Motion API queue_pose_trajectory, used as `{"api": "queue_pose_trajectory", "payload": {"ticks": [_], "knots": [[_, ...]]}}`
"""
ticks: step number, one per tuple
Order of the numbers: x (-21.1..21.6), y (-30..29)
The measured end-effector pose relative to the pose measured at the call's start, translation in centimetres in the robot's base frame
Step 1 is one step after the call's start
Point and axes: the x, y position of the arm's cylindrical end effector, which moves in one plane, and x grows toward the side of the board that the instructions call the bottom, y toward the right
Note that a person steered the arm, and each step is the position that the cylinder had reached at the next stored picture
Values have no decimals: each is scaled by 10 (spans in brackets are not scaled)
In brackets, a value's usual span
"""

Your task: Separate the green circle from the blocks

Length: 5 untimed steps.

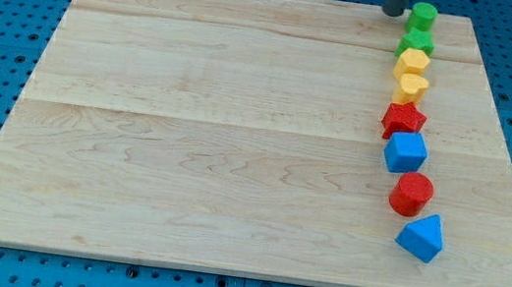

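Green circle (424, 15) heads a column of 8 blocks at the board's (217, 138) top right. My tip (394, 13), holding nothing, sits just beside its view-left flank.

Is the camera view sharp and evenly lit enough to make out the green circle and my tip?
Camera view: lighting is even, shadows soft, no glare on the board; the green circle is crisp; my tip is dark and slightly blurred at the view's top, just left of it.

the green circle (423, 15) stood upright at the board's top edge, on the view's right. it headed a line of blocks, touching the next green block (415, 42) just below.
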Motion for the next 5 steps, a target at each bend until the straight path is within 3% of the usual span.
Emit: {"api": "queue_pose_trajectory", "payload": {"ticks": [1, 2, 3, 4, 5], "knots": [[-1, 1], [39, -37], [166, -94], [314, -103], [425, -85]]}}
